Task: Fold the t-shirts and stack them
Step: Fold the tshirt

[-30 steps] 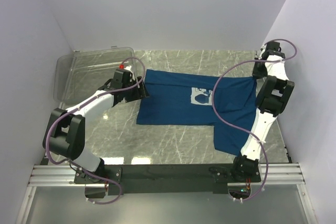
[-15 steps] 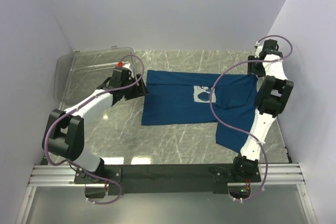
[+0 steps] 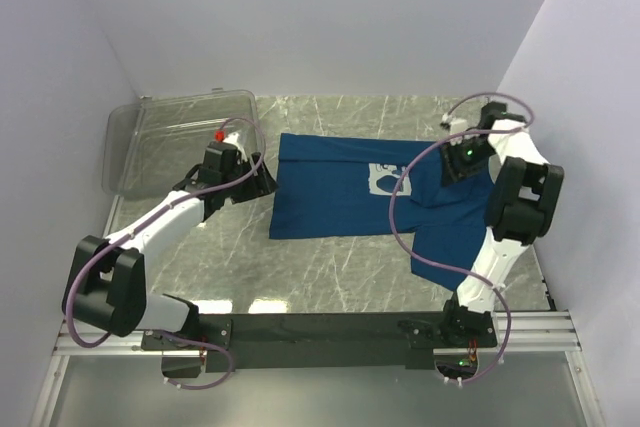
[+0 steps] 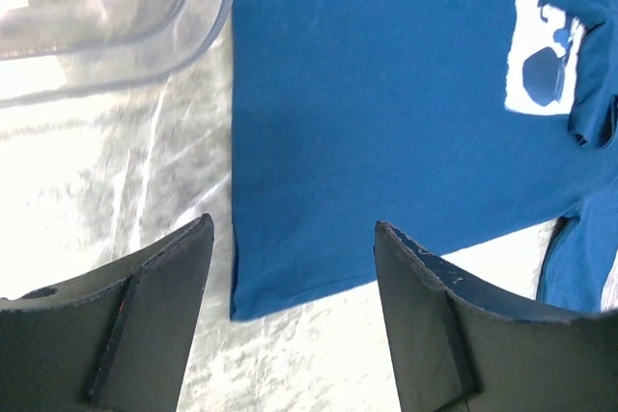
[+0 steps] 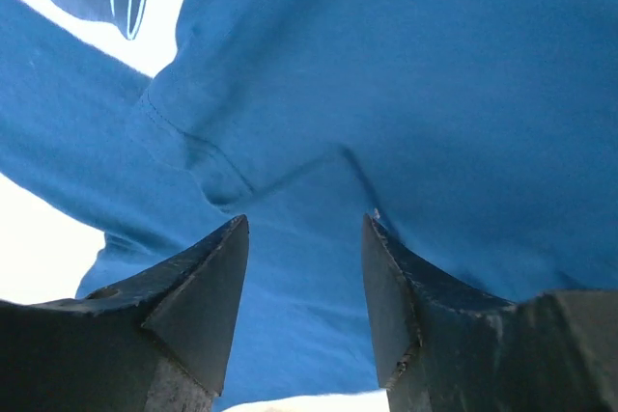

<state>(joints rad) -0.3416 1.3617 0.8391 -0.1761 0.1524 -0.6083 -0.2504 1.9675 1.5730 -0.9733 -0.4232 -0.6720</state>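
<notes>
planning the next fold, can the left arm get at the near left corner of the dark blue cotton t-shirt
Probably yes: the left gripper hangs open by that t-shirt corner, nothing between them.

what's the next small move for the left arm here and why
Probably lower the left gripper and close on the near left corner of the t-shirt. Its jaws stand open with that corner showing between them, that side lies flat and unfolded, and the right gripper is open, holding nothing.
</notes>
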